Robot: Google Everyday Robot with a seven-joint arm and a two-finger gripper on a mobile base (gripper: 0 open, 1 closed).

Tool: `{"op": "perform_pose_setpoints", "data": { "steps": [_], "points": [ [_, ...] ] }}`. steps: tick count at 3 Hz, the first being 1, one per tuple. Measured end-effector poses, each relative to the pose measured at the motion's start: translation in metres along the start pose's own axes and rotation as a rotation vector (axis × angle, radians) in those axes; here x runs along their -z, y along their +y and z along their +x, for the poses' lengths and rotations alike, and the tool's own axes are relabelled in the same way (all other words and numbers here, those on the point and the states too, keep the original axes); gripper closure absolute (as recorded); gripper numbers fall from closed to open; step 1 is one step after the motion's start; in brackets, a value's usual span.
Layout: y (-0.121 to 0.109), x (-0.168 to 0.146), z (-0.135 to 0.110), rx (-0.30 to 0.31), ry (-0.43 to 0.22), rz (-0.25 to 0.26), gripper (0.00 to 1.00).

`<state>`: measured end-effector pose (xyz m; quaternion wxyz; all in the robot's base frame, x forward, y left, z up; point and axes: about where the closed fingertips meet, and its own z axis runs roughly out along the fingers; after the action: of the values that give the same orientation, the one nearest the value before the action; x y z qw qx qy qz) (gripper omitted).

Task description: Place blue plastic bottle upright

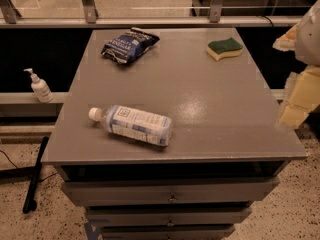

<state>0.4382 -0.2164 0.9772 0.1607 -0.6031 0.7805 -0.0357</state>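
Gripper far right; blue plastic bottle lies cap-left.

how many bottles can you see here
2. The blue plastic bottle lies on its side near the front left of the table; a small white pump bottle stands on the ledge left of it. The gripper hangs at the right edge. None seems hidden.

Table carries bottle, snack bag, sponge; claw at its right.
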Motion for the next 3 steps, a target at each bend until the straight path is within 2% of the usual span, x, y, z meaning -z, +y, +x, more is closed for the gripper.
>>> {"op": "perform_pose_setpoints", "data": {
  "steps": [1,2,3],
  "points": [
    [0.000,0.000,0.000,0.000,0.000,0.000,0.00],
    [0.011,-0.015,-0.044,0.011,-0.054,-0.023,0.00],
    [0.035,-0.040,-0.123,0.014,-0.136,-0.084,0.00]
  ]
}}
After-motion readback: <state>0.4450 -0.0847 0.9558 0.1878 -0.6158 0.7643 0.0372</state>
